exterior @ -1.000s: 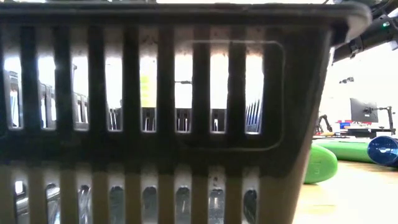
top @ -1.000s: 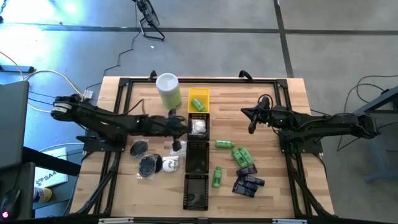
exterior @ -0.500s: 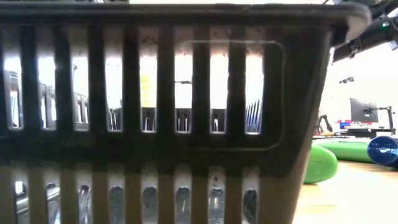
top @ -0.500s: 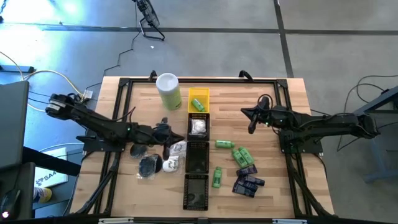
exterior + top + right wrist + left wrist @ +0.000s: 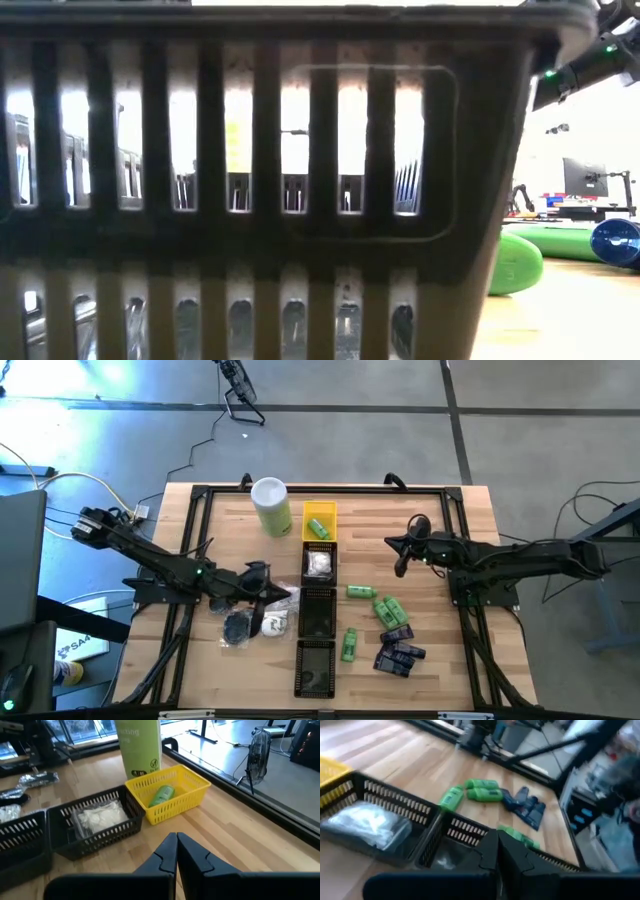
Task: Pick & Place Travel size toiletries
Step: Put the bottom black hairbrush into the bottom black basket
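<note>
Wooden table [image 5: 440, 530]: we see one bottle [image 5: 319, 526] and one wrapped piece [image 5: 319, 563] already in trays, while most toiletries [image 5: 390, 630] remain loose. Our left end effector [image 5: 268, 598] and right end effector [image 5: 401, 565] are both pressed together, empty.

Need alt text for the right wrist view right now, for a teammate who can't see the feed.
The right gripper, shut and empty, points across the wooden table at a yellow tray holding one green bottle. Beside it, a black tray holds a white clear-wrapped piece; a pale-green canister stands behind.
</note>
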You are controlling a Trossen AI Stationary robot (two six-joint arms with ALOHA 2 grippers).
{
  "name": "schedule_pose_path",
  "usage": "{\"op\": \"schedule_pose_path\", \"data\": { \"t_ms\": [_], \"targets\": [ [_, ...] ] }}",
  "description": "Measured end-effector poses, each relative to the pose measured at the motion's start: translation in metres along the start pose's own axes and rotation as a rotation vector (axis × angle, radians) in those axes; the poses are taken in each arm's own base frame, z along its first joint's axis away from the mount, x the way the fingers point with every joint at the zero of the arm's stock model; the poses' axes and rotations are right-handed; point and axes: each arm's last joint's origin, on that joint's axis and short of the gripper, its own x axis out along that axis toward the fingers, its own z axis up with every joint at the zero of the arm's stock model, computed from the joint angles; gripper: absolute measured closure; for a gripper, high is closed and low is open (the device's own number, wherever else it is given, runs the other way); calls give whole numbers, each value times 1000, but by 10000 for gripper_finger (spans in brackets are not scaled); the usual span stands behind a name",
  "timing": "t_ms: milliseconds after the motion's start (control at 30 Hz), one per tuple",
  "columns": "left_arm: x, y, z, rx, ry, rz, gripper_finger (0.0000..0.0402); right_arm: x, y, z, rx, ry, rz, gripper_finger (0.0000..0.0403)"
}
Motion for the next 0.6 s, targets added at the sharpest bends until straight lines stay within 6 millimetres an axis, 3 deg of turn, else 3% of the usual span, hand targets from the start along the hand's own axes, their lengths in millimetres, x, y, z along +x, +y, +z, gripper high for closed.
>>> {"op": "schedule_pose_path", "data": {
  "t_ms": [400, 600],
  "targets": [
    [-10, -31, 3, -97, 197, 296, 401, 9, 1, -8, -71, 63, -11, 400],
    [-18, -41, -8, -215, 305, 475, 401, 9, 2, -8, -72, 64, -11, 400]
  ]
}}
